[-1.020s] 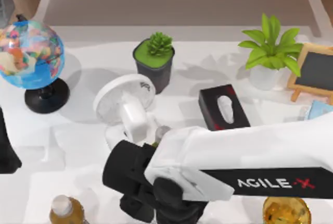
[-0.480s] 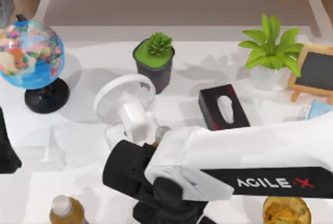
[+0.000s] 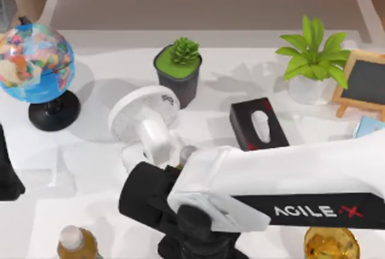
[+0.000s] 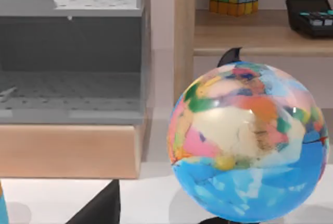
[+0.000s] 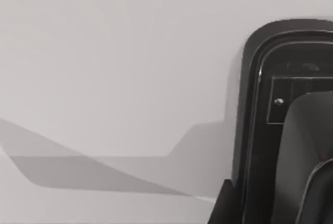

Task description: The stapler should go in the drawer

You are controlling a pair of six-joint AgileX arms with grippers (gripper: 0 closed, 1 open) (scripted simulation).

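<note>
Left arm (image 3: pixel 6 174) is parked at the desk's left edge; can't tell if its gripper is open or closed. The globe (image 3: pixel 35 63) sits near the back-left corner. Behind it, in the left wrist view, a grey open compartment over a wooden front (image 4: pixel 67 151) is probably the drawer.

Mid desk you've got a white fan (image 3: pixel 144 120) and a potted succulent (image 3: pixel 178 66).

Right gripper (image 3: pixel 194 248) hangs low at the front edge, about mid desk, under its own wrist. Can't tell whether it's open, closed or holding anything.

Stapler (image 5: pixel 270 130) lies on the white desk top right under the right wrist camera, rounded end and grey edge visible. I'd put it at the front edge, mid desk.

Handling, my guess:
- Stiff, fairly light, smooth shell, so it's somewhat slippery.
- Take it across the narrow width near mid length, not the rounded end.
- The hinged top may flex if pinched top-to-bottom.

Right of it are the black tissue box (image 3: pixel 258 123), a leafy plant (image 3: pixel 313 54) and a small chalkboard (image 3: pixel 364 81) at the right edge.

The only readable text is "AGILE X" on the right arm (image 3: pixel 319 212).
</note>
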